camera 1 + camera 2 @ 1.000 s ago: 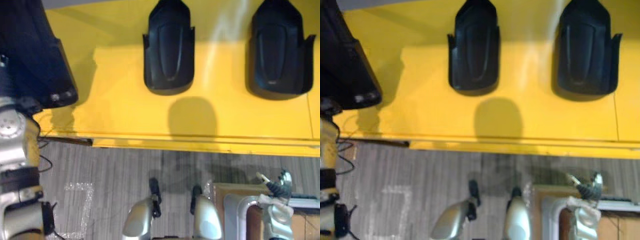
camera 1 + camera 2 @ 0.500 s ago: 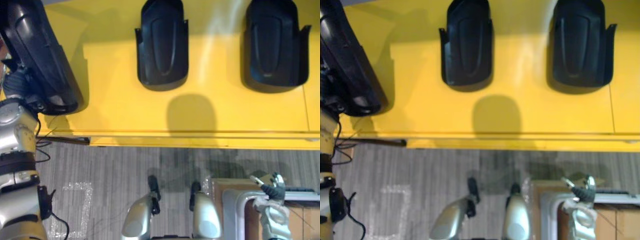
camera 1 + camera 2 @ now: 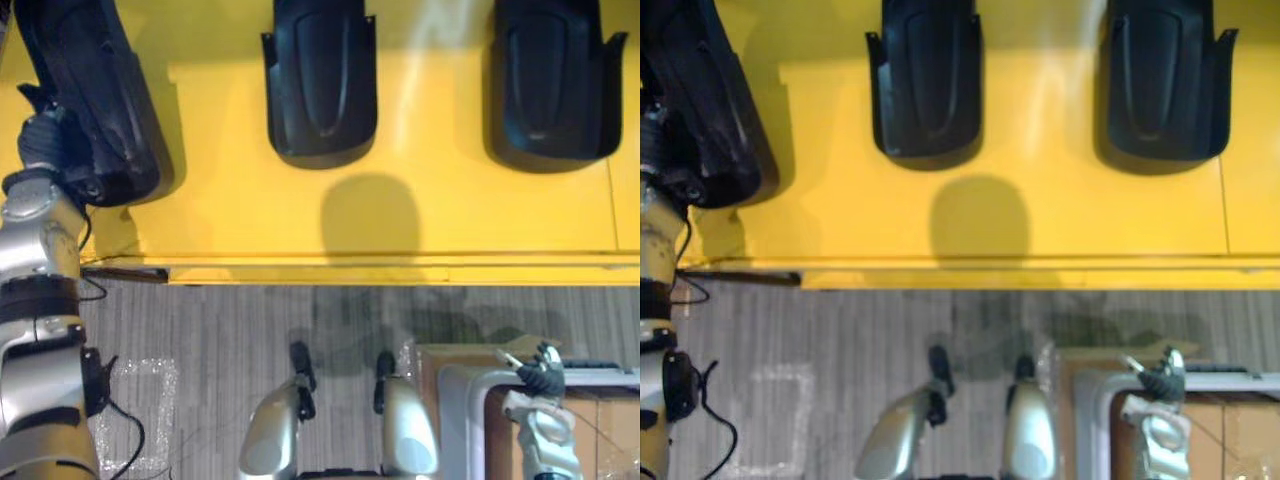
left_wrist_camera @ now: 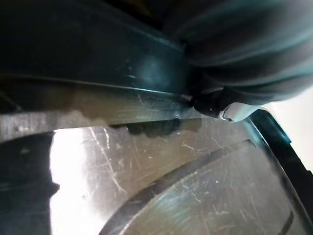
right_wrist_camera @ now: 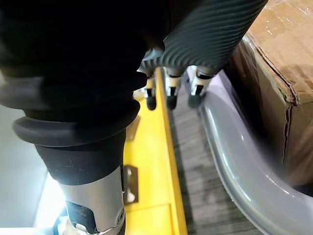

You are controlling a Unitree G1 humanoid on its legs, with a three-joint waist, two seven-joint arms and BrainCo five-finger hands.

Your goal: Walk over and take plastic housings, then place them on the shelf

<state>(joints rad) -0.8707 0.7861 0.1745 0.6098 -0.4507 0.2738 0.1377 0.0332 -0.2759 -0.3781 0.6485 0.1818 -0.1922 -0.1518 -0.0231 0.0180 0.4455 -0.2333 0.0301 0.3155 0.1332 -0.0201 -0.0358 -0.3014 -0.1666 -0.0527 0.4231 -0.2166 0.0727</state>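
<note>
Our left hand (image 3: 40, 140) sits against the left housing (image 3: 95, 100); we cannot tell whether it grips it. That housing, black, glossy, scratched plastic, is at the left end of the yellow shelf (image 3: 450, 200), its long axis running away from us and leaning left, rounded end nearest. The middle housing (image 3: 322, 85) and the right housing (image 3: 555, 80) lie flat on the smooth shelf, well apart, shield-shaped with a raised centre rib, rounded ends toward us. Our right hand (image 3: 538, 375) hangs relaxed and empty beside a grey rail (image 5: 234, 147) and a cardboard box (image 5: 279, 63).
</note>
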